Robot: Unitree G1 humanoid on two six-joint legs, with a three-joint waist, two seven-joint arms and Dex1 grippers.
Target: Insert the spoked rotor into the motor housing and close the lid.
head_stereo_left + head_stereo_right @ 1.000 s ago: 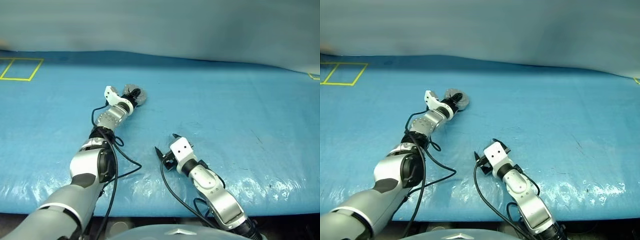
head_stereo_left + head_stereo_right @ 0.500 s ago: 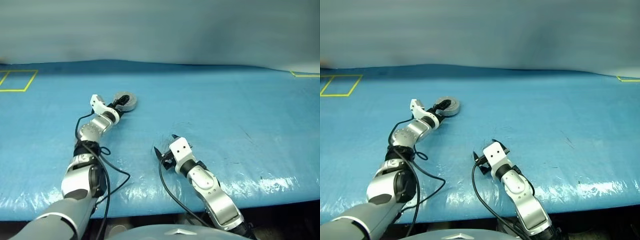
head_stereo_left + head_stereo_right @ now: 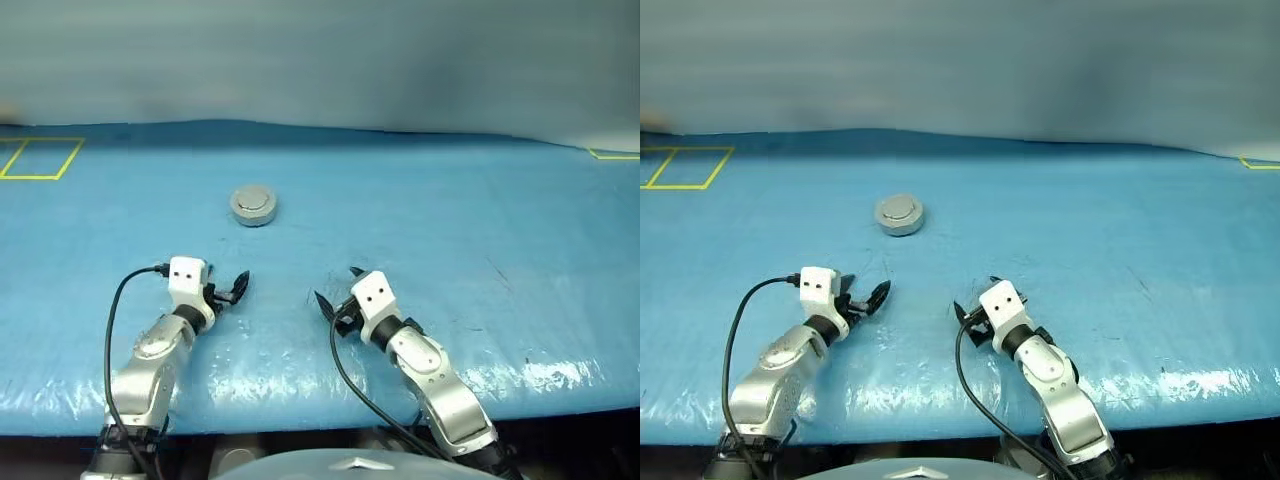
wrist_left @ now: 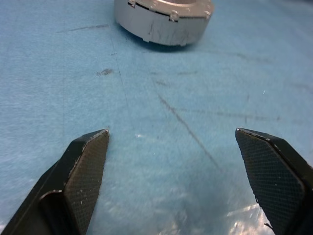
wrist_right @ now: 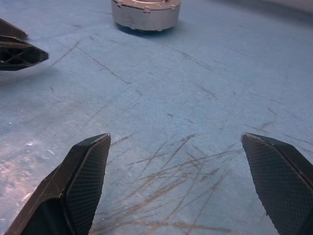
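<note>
The left gripper (image 3: 232,287) is hovering low over the blue table (image 3: 450,220) with its fingers spread wide and nothing between them; the right gripper (image 3: 334,288) is sitting just beside it, likewise spread and empty; the housing (image 3: 253,205) is standing alone farther out on the table, well apart from both grippers, with the lid (image 3: 899,209) lying closed on top of it; its silver wall is showing small tabs around the rim.
</note>
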